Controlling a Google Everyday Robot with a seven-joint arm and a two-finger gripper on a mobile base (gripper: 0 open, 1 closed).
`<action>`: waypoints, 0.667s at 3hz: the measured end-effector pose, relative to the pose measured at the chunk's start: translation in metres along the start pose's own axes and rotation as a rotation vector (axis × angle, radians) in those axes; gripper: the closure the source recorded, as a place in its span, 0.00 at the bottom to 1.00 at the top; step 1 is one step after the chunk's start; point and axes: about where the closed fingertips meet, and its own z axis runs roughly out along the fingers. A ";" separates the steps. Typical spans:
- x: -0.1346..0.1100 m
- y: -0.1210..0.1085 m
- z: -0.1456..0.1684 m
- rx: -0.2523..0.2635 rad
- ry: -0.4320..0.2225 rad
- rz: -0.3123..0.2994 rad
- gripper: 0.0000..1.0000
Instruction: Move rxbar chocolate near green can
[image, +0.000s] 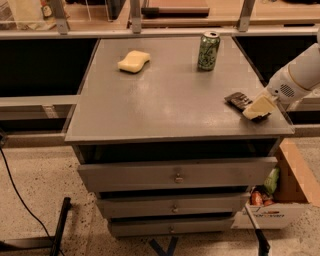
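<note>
The rxbar chocolate (237, 100) lies flat near the right edge of the grey cabinet top (165, 100); its right end is hidden under my gripper. My gripper (258, 109), with pale cream fingers, sits low over the bar's right end, reaching in from the right on a white arm (300, 75). The green can (208, 51) stands upright at the back of the top, well behind the bar.
A yellow sponge (133, 61) lies at the back left of the top. Drawers (175, 175) are below. A cardboard box with packets (272, 197) stands on the floor at right. A railing and shelf run behind the cabinet.
</note>
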 end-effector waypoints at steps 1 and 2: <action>-0.011 0.002 -0.008 0.004 -0.019 -0.024 1.00; -0.023 0.005 -0.023 0.015 -0.042 -0.055 1.00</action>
